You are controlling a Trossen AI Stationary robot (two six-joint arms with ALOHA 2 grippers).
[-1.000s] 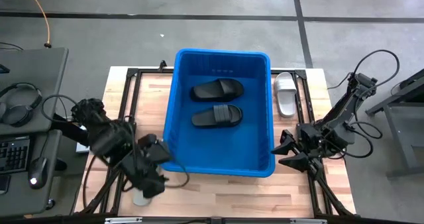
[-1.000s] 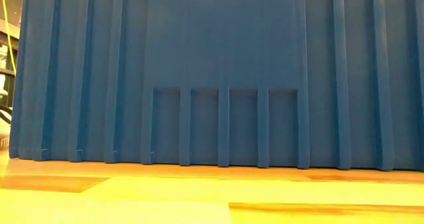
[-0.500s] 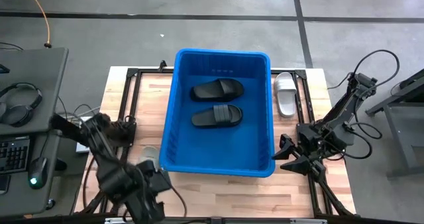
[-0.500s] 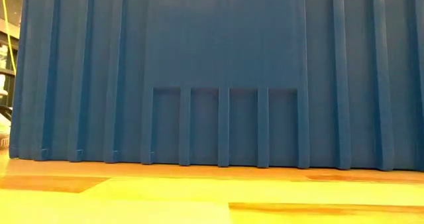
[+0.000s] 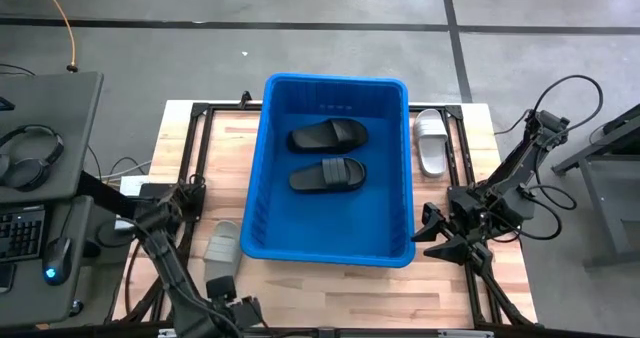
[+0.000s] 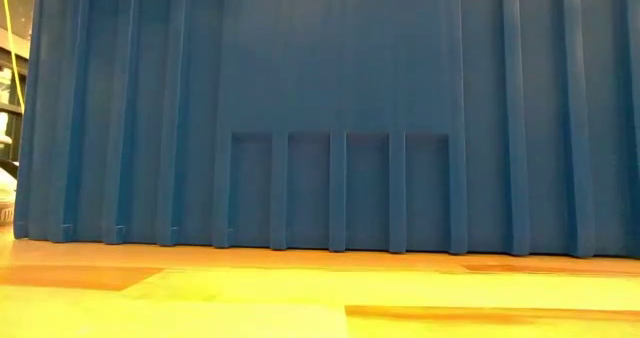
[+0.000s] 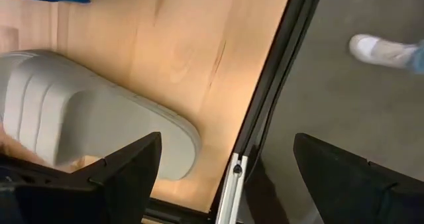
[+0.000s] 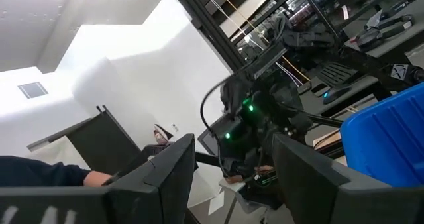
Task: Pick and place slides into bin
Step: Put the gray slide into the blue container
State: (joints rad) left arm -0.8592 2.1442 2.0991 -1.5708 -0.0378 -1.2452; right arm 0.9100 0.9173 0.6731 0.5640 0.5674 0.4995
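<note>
Left gripper (image 7: 225, 177) is hanging spread and empty at your table's near left edge; right gripper (image 5: 432, 233) is waiting spread and empty by the bin's near right corner.

You are looking at the blue bin (image 5: 262, 158) sitting in the middle of the wooden table (image 5: 225, 133), and it is filling the low view wall to wall. Two black slides (image 5: 328, 135) are lying side by side on its floor. A white slide (image 5: 432, 141) is resting on the table just beside the bin's right wall, near the far edge. A grey slide (image 5: 221, 247) is lying on the table by the bin's near left corner, and your left wrist camera is seeing it close under the fingers (image 7: 129, 174), not gripped.
</note>
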